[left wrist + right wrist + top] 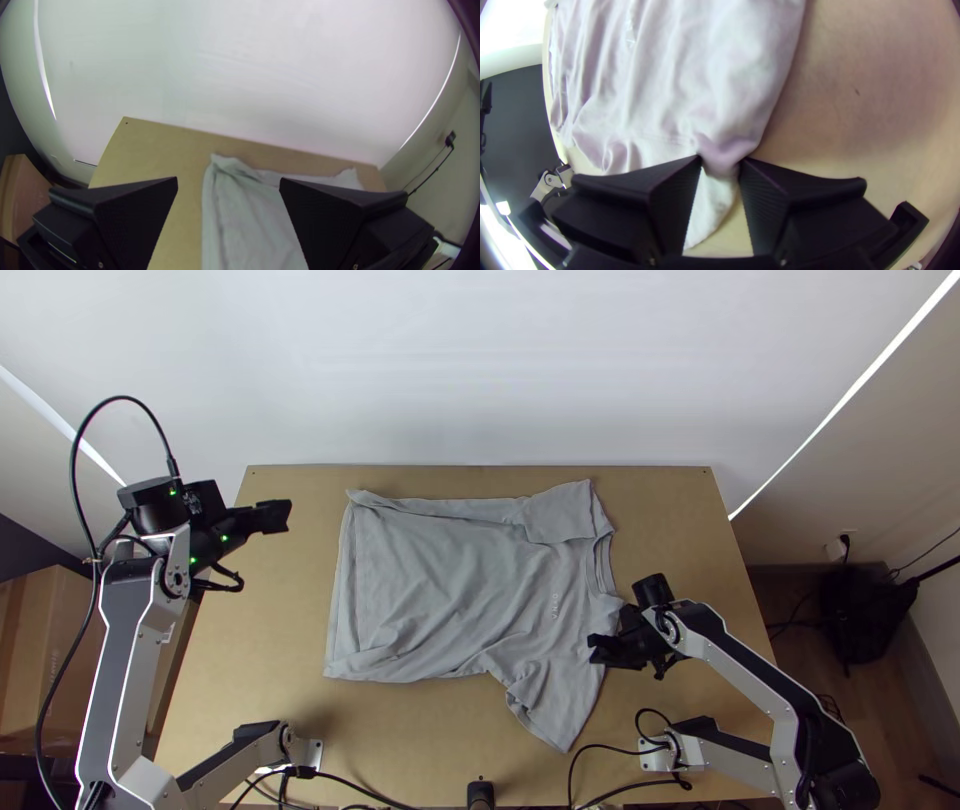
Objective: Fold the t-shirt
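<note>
With black, flat-fingered right claw (720,159), pinching bunched edge of grey cloth t-shirt (440,570) on light wooden table (270,670). Could slip (floppy stuff!) from too small a pinch, or twist, with black left claw (228,181) wide and apart.

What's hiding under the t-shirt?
The t-shirt lies on the table, and you see wood on every side of it. The cloth covers the part right underneath, so I can't tell whether anything else is hiding there.
</note>
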